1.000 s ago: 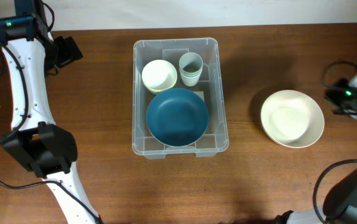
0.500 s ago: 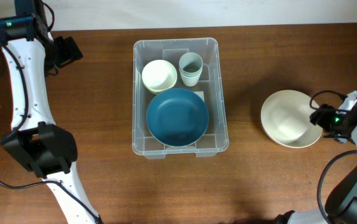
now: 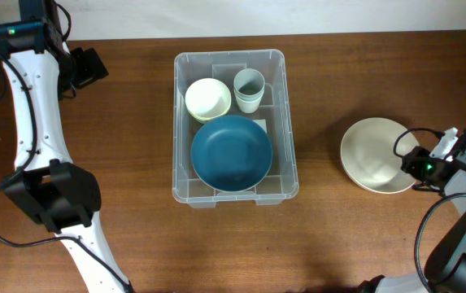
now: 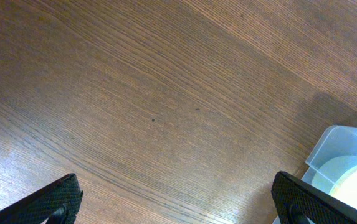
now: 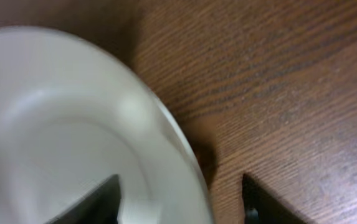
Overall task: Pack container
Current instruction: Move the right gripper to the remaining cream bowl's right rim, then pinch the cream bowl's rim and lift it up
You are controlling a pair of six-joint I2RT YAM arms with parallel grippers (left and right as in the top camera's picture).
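The clear plastic container (image 3: 182,122) stands mid-table and holds a blue bowl (image 3: 231,152), a small cream bowl (image 3: 207,98) and a pale cup (image 3: 249,87). A large cream bowl (image 3: 375,155) sits on the table to its right. My right gripper (image 3: 410,163) is open and straddles that bowl's right rim (image 5: 178,149), one finger inside, one outside. My left gripper (image 3: 86,67) is open and empty at the far left, above bare wood (image 4: 178,205). The container's corner (image 4: 346,149) shows at the right edge of the left wrist view.
The wooden table (image 3: 119,212) runs around the container. A pale wall edge lies along the back.
My right gripper has moved down and left from the far right edge to the cream bowl's rim and now straddles it. The left arm has not moved.
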